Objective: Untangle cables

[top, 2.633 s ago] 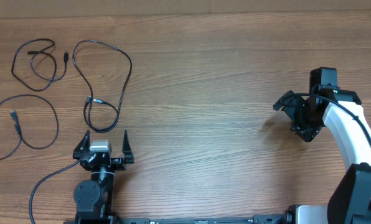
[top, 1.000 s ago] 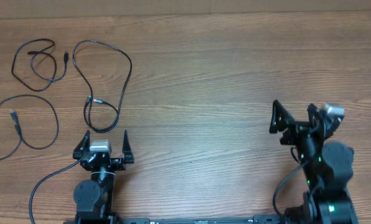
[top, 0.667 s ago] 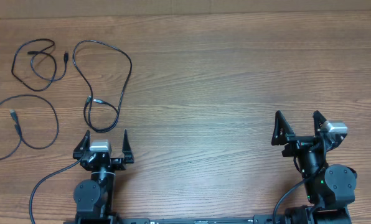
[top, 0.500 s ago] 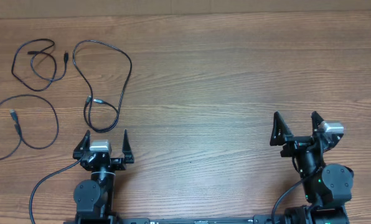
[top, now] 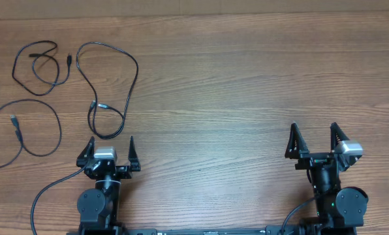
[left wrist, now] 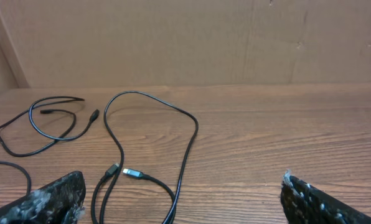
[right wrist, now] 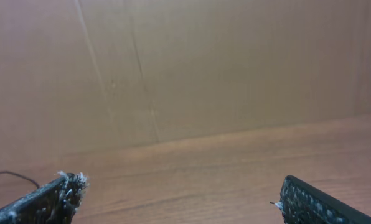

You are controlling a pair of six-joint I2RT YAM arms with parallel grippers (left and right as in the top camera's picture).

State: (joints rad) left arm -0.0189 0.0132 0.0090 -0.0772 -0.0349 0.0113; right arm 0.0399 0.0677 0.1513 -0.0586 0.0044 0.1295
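Three black cables lie apart on the wooden table at the far left. A long looped cable (top: 130, 78) with a silver plug lies just beyond my left gripper, also in the left wrist view (left wrist: 184, 143). A small coiled cable (top: 34, 65) lies at the back left, also in the left wrist view (left wrist: 42, 118). A third cable (top: 47, 121) loops at the left edge. My left gripper (top: 108, 147) is open and empty at the front left. My right gripper (top: 314, 138) is open and empty at the front right, far from the cables.
A brown cardboard wall (left wrist: 185, 37) stands behind the table's far edge, also in the right wrist view (right wrist: 185, 62). A black arm lead (top: 47, 192) curves off the left arm's base at the front edge.
My right arm has risen and turned at the right of the table, now pointing straight ahead with open fingers. The left arm and cables have not moved.
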